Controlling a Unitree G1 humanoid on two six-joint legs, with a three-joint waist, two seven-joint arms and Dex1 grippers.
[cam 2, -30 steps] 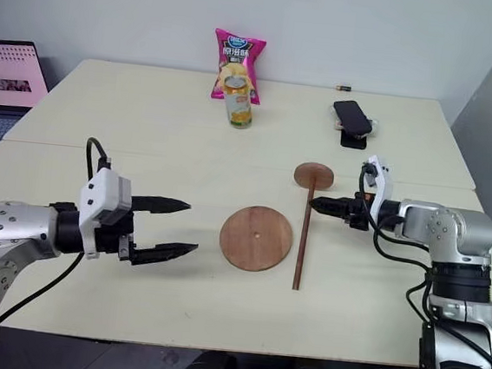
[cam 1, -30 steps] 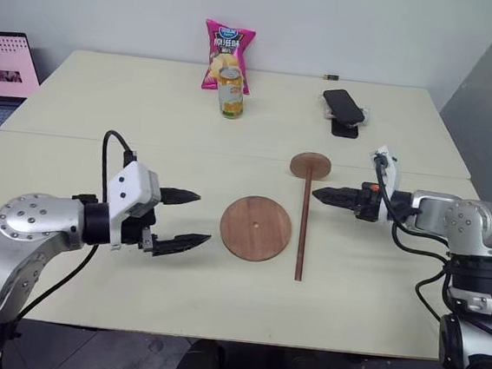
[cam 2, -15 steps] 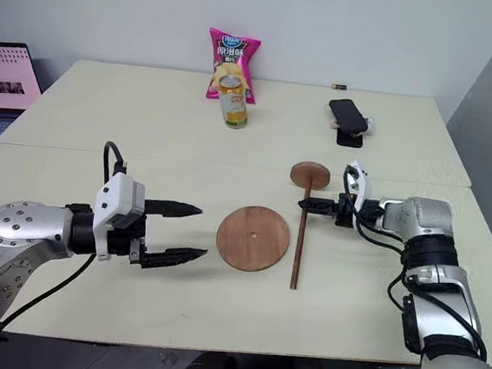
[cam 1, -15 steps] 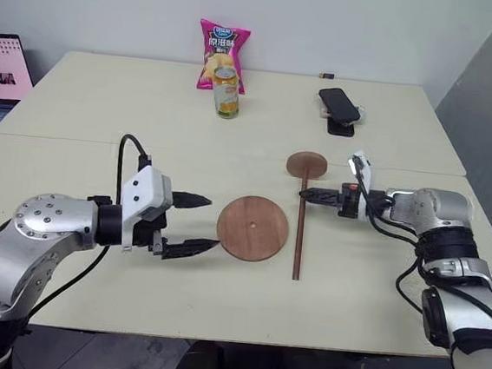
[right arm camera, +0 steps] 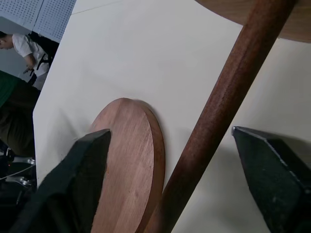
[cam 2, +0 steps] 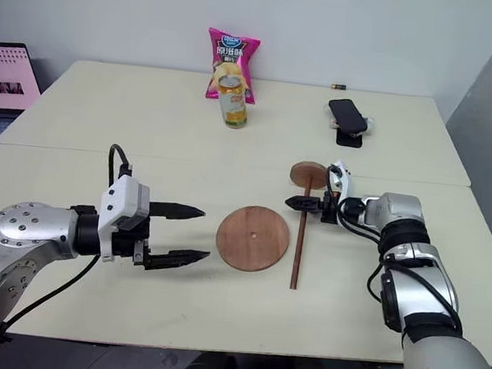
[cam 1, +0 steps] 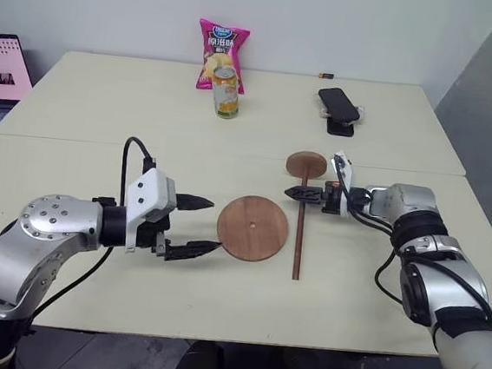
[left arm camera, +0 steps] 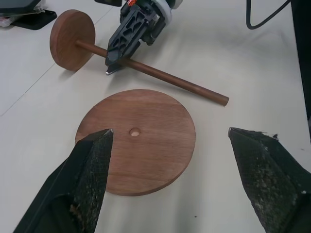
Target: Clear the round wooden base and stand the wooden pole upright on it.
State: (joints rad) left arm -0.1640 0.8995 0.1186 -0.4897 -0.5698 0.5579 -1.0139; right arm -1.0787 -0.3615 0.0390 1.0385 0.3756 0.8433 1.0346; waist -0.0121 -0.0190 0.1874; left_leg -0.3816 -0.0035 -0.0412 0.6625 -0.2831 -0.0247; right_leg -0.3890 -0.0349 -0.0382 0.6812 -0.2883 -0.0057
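Mid-worktop, the right hand (cam 1: 298, 193), fingers spread, straddles the wooden pole (cam 1: 300, 233) lying beside the bare round wooden base (cam 1: 252, 228); an off-centre squeeze could roll it away, while the left hand (cam 1: 197, 224) hovers open.

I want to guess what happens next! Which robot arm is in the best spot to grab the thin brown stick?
Probably the right gripper: its open fingers already straddle the thin dark-brown wooden pole near its small disc. The left gripper hangs open beside the round wooden base.
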